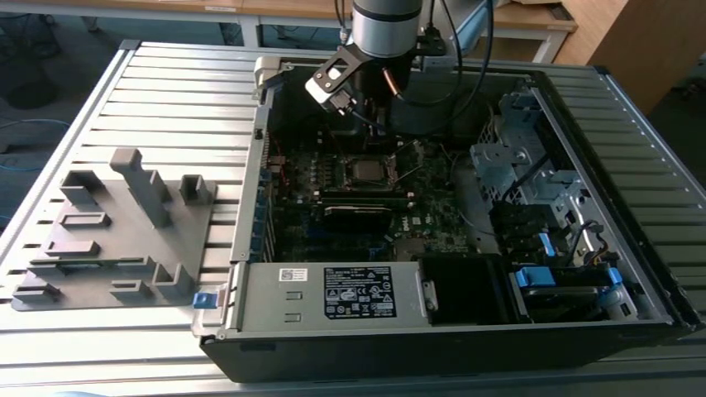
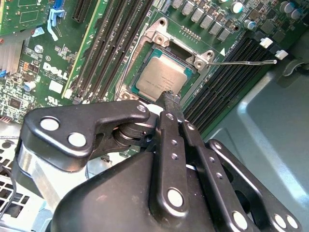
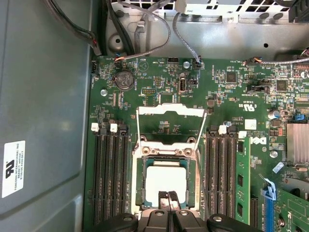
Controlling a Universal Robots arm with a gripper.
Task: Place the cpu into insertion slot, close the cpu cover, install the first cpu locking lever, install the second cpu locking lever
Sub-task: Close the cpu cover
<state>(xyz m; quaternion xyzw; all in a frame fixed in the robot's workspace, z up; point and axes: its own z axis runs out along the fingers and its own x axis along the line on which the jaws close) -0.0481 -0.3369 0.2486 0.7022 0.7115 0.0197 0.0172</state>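
The cpu [image 3: 165, 180] is a flat silver-grey square, lying in the slot [image 3: 141, 183]; the cover [image 3: 171, 109] stands open; the gripper [image 3: 168, 195], fingers pressed together, is at the cpu's edge.

Table: a grey metal table [image 1: 165, 91], its top made of long ribs and grooves.
Desk: a light wooden desk [image 1: 289, 8] on pale legs stands behind the table.
Cabinet: a wooden cabinet [image 1: 634, 41] at the exterior view's right, far corner.
Floor: a dark floor [image 1: 55, 58] at the exterior view's left, with a blue cable [image 1: 28, 124] on it.
Light: bright and even, with pale shine on the table's ribs at the exterior view's left.
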